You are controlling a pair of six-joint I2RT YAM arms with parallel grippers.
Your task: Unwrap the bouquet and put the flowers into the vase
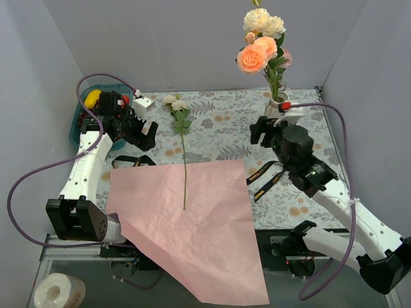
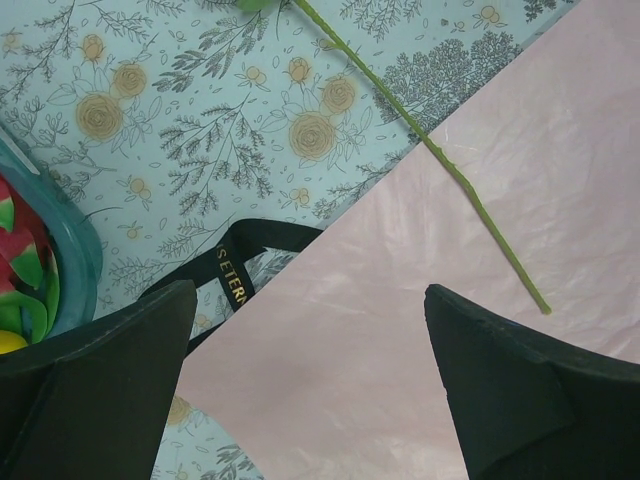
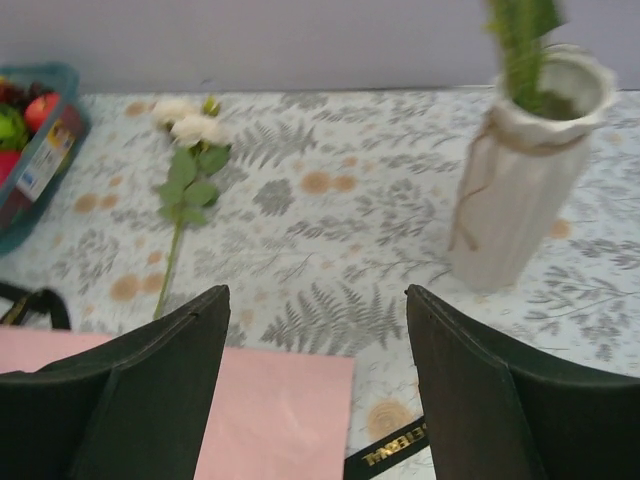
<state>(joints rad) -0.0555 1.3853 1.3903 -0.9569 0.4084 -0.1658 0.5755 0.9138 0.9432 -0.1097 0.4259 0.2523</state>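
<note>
The bouquet is undone: its pink wrapping paper (image 1: pixel 192 237) lies flat over the table's near edge. One white flower (image 1: pixel 176 102) lies on the table, its thin stem (image 2: pixel 440 165) reaching onto the paper. The cream vase (image 3: pixel 520 170) stands at the back right holding white, peach and pink flowers (image 1: pixel 260 38). My left gripper (image 1: pixel 149 115) hangs open over the paper's left corner, left of the stem, holding nothing. Just left of the vase, my right gripper (image 3: pixel 318 290) is open and empty too.
A black gold-lettered ribbon (image 1: pixel 264 178) lies by the paper's right corner, and another black ribbon loop (image 2: pixel 235 262) by its left corner. A blue basket (image 1: pixel 82 119) of plastic fruit sits at the far left. Grey walls close in the table.
</note>
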